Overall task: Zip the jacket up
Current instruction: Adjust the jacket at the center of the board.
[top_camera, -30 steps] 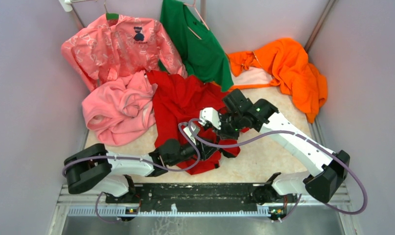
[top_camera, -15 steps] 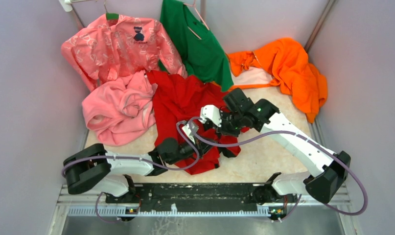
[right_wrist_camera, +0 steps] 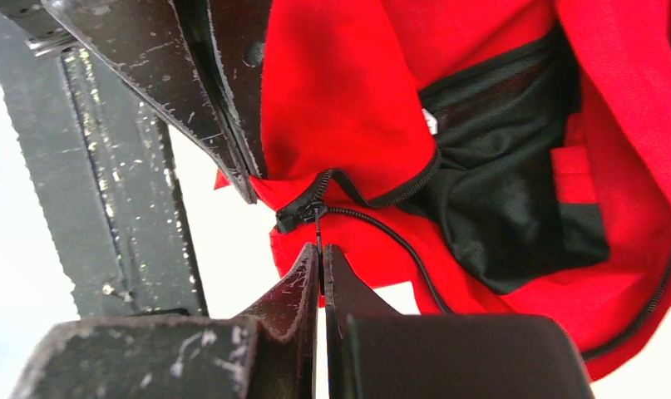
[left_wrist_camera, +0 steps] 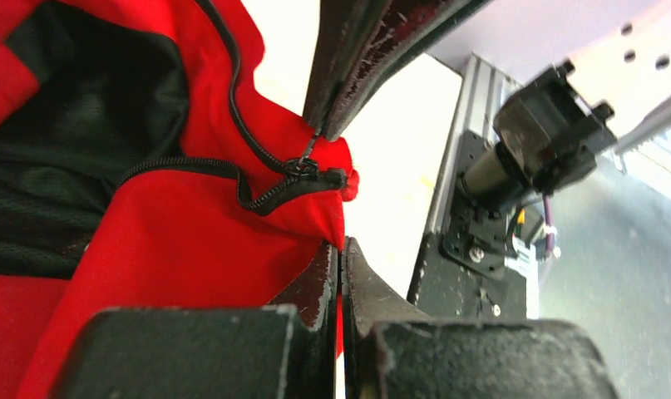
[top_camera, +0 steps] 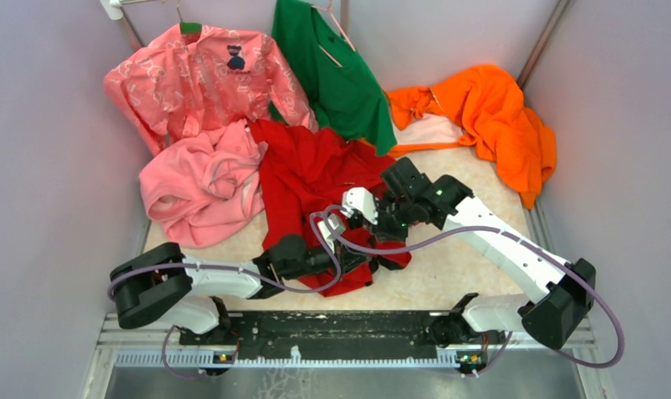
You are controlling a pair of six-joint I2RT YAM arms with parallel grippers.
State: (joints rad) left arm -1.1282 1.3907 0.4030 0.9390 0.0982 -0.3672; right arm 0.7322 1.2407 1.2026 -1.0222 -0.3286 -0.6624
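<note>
At the tips of my right gripper point(right_wrist_camera: 319, 264): clamped on the zipper pull point(right_wrist_camera: 317, 220). Left gripper point(left_wrist_camera: 341, 259) pinches the jacket point(left_wrist_camera: 174, 241) at the hem corner, slider point(left_wrist_camera: 303, 169) just beyond its tips. Risks: the shallow hem grip slips under tension, or slack fabric jams the teeth. No containers in view.
</note>
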